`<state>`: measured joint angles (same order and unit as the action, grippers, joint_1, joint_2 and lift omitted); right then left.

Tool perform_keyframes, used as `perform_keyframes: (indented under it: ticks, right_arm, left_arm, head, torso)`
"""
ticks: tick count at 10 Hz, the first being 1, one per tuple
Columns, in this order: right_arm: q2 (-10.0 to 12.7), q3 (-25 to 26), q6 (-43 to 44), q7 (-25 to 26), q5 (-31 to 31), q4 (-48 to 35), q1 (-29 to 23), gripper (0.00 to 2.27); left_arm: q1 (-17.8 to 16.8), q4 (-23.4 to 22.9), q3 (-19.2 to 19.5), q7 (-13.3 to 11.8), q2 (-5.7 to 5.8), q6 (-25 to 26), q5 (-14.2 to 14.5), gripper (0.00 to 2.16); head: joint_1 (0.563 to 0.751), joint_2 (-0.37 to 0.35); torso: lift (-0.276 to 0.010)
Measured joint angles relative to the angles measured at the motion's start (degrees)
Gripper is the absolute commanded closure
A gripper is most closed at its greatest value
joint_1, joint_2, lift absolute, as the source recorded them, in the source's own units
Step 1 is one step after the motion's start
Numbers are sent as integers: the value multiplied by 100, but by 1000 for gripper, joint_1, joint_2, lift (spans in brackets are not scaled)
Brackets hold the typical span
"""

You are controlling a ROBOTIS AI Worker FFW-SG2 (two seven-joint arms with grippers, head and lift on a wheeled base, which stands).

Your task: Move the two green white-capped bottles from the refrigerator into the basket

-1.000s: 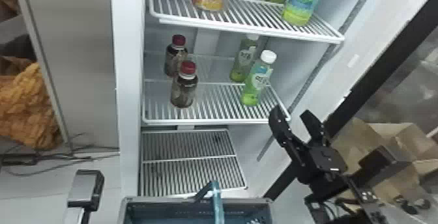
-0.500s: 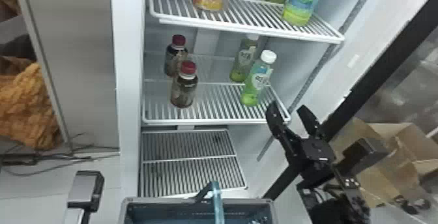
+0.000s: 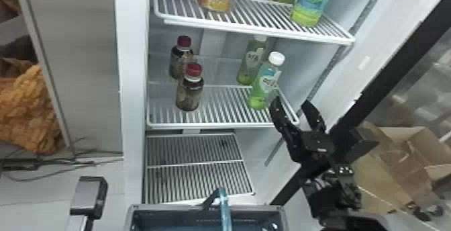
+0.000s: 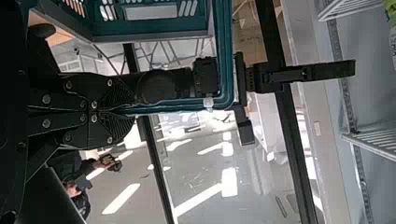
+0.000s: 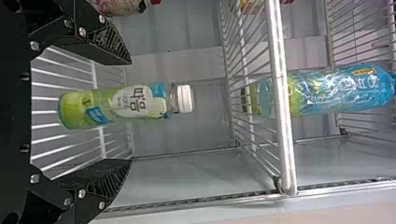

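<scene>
Edging inward toward the middle shelf [image 3: 214,125] since the earlier frames, the robot's right gripper [image 3: 291,100] nears the front green white-capped bottle [image 3: 265,82], its fingers spread and nothing between them. Nearest the robot, the basket [image 3: 208,208] waits below the open refrigerator [image 3: 132,79], the left gripper [image 4: 133,112] closed on nothing. Seating the bottle well calls for bringing the spread fingers over the shelf's front rail, squaring them on either side of the body and closing only once both flank it; a lift off the wires should come before any pull outward. From the head view, the front bottle stands upright just up and left of the right gripper's fingertips; the right wrist view frames it between the fingers, apparently ungrasped. Farther back, the second green white-capped bottle [image 3: 252,59] stands close behind, and a hurried push could topple it.
</scene>
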<state>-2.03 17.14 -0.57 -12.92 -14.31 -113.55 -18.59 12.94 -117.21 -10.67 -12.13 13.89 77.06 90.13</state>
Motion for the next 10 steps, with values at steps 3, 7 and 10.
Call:
perform_keyframes:
  ticks: [3, 7, 10]
  right_arm:
    - [-49, -6, 98, 0, 248, 415, 413, 323]
    - [-86, -85, 168, 4, 379, 1049, 923, 325]
    - [-127, -146, 248, 7, 402, 1469, 1242, 325]
  left_arm:
    - [0, 0, 4, 0, 0, 0, 2, 1134]
    - [-13, 0, 1, 0, 0, -1, 2, 1134]
    - [-47, 0, -21, 0, 0, -16, 11, 1134]
  head:
    - [695, -350]
    - [695, -350]
    - [695, -350]
  torso:
    - [-263]
    - [-263]
    - [-263]
